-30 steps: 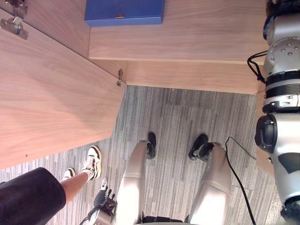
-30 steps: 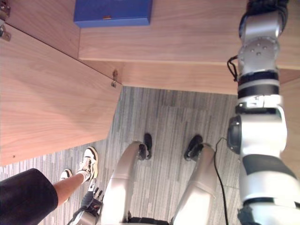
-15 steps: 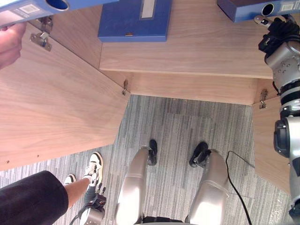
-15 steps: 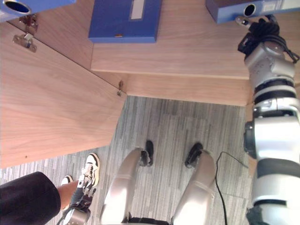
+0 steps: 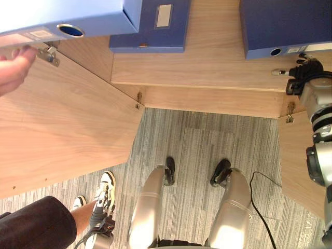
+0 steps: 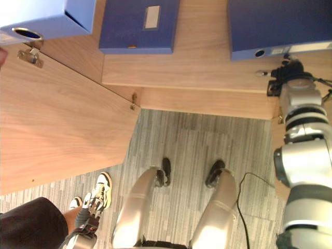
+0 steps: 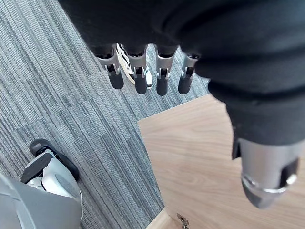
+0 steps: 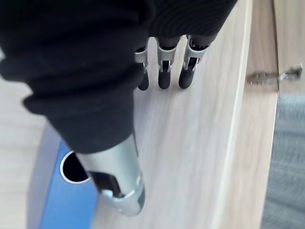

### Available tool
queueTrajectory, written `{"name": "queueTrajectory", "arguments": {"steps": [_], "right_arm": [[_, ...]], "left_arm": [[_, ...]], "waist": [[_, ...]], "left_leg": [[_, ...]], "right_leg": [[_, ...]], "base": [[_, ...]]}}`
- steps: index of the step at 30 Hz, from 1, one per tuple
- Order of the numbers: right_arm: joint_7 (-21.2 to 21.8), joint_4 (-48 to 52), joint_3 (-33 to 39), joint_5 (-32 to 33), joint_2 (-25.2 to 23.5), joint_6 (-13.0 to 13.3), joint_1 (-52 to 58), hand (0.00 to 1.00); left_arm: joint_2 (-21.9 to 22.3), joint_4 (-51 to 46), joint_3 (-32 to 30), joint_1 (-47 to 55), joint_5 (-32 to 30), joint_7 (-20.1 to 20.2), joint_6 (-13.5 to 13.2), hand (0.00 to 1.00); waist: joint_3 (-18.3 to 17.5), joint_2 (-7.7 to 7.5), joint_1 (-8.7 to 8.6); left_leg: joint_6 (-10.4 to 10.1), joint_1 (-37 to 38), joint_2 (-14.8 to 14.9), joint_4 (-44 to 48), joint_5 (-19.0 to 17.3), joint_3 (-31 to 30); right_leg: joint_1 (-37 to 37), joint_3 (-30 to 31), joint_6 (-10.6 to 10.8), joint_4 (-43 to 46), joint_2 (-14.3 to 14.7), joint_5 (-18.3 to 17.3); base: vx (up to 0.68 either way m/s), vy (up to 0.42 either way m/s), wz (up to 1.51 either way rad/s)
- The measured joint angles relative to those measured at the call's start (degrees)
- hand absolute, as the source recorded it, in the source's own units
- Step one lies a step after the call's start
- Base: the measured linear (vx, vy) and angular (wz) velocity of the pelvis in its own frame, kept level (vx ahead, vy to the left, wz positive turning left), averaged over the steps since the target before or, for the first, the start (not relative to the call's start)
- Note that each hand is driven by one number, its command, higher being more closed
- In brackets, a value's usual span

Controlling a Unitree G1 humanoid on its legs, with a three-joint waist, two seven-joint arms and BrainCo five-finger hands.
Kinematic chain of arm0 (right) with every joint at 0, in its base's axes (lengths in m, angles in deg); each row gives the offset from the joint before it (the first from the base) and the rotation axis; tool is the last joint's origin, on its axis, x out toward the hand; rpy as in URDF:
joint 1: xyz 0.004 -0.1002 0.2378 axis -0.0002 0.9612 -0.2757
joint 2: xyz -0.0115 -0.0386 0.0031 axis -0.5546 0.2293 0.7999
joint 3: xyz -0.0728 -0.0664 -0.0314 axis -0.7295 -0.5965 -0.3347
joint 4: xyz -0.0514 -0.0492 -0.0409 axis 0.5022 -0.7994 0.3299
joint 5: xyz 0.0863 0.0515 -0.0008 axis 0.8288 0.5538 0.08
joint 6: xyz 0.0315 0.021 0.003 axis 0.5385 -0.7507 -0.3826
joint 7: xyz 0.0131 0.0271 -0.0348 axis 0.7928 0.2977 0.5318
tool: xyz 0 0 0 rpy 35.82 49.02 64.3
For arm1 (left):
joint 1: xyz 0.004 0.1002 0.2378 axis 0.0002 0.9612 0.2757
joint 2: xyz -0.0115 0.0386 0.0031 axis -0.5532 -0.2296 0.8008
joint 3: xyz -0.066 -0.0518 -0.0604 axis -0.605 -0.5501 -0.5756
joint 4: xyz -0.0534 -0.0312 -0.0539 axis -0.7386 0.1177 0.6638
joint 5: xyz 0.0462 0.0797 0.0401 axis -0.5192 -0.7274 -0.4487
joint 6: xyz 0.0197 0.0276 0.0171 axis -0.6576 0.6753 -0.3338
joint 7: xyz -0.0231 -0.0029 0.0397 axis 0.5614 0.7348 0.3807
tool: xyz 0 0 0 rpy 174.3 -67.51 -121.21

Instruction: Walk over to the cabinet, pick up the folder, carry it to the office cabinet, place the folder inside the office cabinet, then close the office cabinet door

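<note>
Fingers [image 8: 164,71] of the right hand [image 5: 306,72] reach straight and empty over the pale wooden cabinet shelf [image 5: 207,57], beside the dark blue flat folder [image 5: 280,23] lying far right, apparently free to turn to the open wooden door [image 5: 67,135]; left hand [image 7: 141,76] hangs relaxed, near left.

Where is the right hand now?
Right side of the eye views: the right hand is over the cabinet shelf, next to the rightmost blue folder.
</note>
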Motion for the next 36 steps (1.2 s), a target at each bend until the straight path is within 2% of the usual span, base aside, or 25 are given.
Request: {"name": "queueTrajectory", "arguments": {"steps": [3, 9, 12, 16, 25, 27, 31, 36], "right_arm": [[6.40, 3.47, -1.68, -17.87, 1.43, 0.78, 4.37, 0.00], [9.26, 13.21, -1.60, -32.57, 1.91, 2.92, 12.19, 0.00], [9.82, 19.19, -1.62, -37.04, 1.64, 3.48, 16.70, 0.00], [11.08, 25.53, -2.08, -44.23, -1.60, 4.03, 22.48, 0.00], [14.22, 25.30, -4.26, -46.19, -5.75, 4.51, 24.15, 0.00], [16.93, 25.27, -4.61, -46.13, -7.58, 4.60, 26.51, 0.00], [19.09, 25.34, -6.49, -45.98, -14.07, 4.61, 31.51, 0.00], [19.00, 26.47, -5.48, -43.44, -20.60, 4.63, 35.98, 0.00]], "left_arm": [[-0.46, -2.21, 0.00, 0.17, -0.22, 1.42, 0.06, 0.00], [-0.94, -2.33, 0.05, 0.85, -0.49, 2.98, 0.58, 0.00], [-0.94, -2.28, 0.07, 0.98, -0.50, 3.06, 0.60, 0.00], [-0.93, -1.64, 0.15, 1.19, -0.52, 3.53, 0.81, 0.00], [-1.70, 2.45, 0.01, 1.10, -1.06, 3.82, 0.89, 0.00], [-2.15, 4.71, -0.44, 0.12, -1.23, 4.12, 0.91, 0.00], [-2.39, 9.81, -3.34, -2.73, -1.19, 4.48, 0.94, 0.00], [-4.21, 15.87, -5.48, -6.07, -1.45, 5.09, 0.79, 0.00]], "waist": [[-0.78, -0.26, 0.54], [-1.50, -0.90, 0.28], [-1.86, -1.58, 0.19], [-2.28, -2.65, -0.35], [-2.79, -3.88, -0.26], [-2.99, -4.35, -0.26], [-2.89, -4.73, -0.32], [-3.26, -6.27, -0.38]], "left_leg": [[0.04, 0.01, 0.01, -0.02, -0.03, -0.18], [0.19, 0.05, 0.21, -0.72, -0.04, 0.30], [0.18, 0.35, 0.58, -1.34, -0.03, 0.63], [0.00, 3.55, 1.03, -4.03, 0.12, 1.51], [-0.17, 8.09, 2.62, -7.25, 0.31, 3.47], [-0.17, 9.60, 2.73, -7.99, 0.31, 3.75], [-0.17, 12.37, 4.56, -8.92, 0.29, 5.16], [0.04, 19.16, 6.39, -10.59, 0.04, 6.89]], "right_leg": [[0.42, -0.58, 0.00, -0.27, 0.01, -0.01], [0.41, -0.58, 0.19, -1.24, 0.25, 0.38], [0.46, -0.46, 0.26, -2.03, 0.77, 0.64], [2.89, -0.20, 0.56, -4.50, 1.66, 1.17], [7.12, -0.26, 0.96, -9.24, 3.64, 2.81], [8.56, -0.37, 1.08, -9.99, 3.78, 2.93], [12.15, -0.97, 1.14, -13.41, 5.61, 4.54], [19.46, -1.05, 1.42, -17.73, 7.92, 6.09]], "base": [[0.02, 0.046, 0.04], [0.02, 0.056, -0.02], [0.04, 0.048, -0.08], [0.06, 0.042, -0.12], [0.06, 0.038, -0.13], [0.05, 0.036, -0.07], [0.03, 0.041, -0.16], [0.01, 0.046, -0.21]]}}
